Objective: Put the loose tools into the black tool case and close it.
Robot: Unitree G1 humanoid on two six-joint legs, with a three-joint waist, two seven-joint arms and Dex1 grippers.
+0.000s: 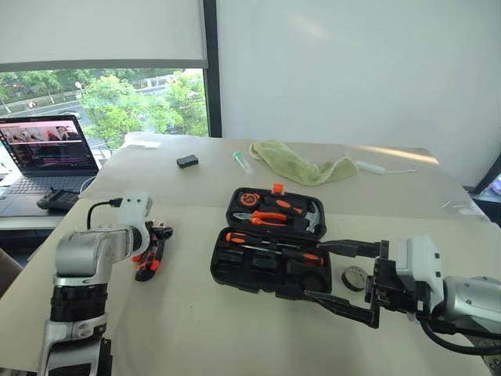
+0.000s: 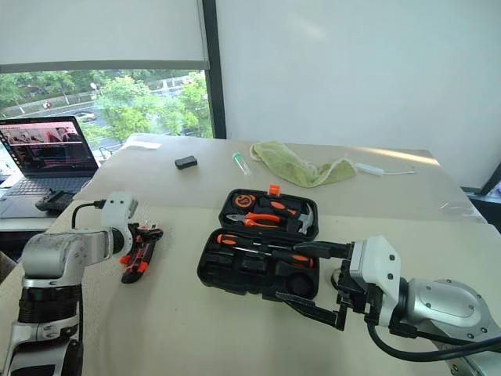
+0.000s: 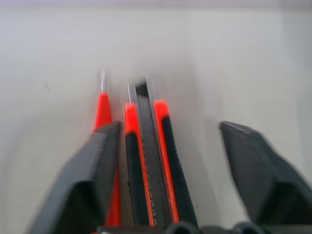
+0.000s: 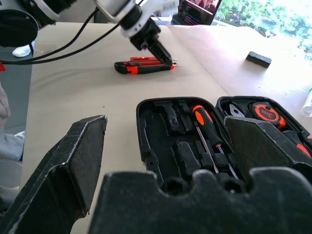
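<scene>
Left gripper (image 4: 163, 54): fingers spread apart and straddling the black-and-orange utility knife (image 3: 151, 165), which lies flat on the beige counter (image 1: 188, 329) to the left of the case; nothing gripped yet.
Neighbour: a small orange screwdriver (image 3: 103, 109) lies just beside the knife, right by one finger (image 3: 85, 185); risk of pinching both.
Good grasp: centre the knife between the two fingers, settle low enough to catch its flat sides, then close squarely across the body, not the blade end.
Case: the flat black plastic tool case (image 1: 270, 254) lies open mid-counter, lid back, two long screwdrivers with orange-and-black handles (image 1: 274, 247) already in the near half, moulded slots beside them free.
Right gripper (image 1: 344, 278): fingers wide apart, hovering at the case's right edge, holding nothing.
Tape ring: the small grey tape ring (image 1: 355, 277) sits on the counter just right of the case, between the right fingers.
Progress: judged partway; knife, small screwdriver and ring are out, lid not shut.
</scene>
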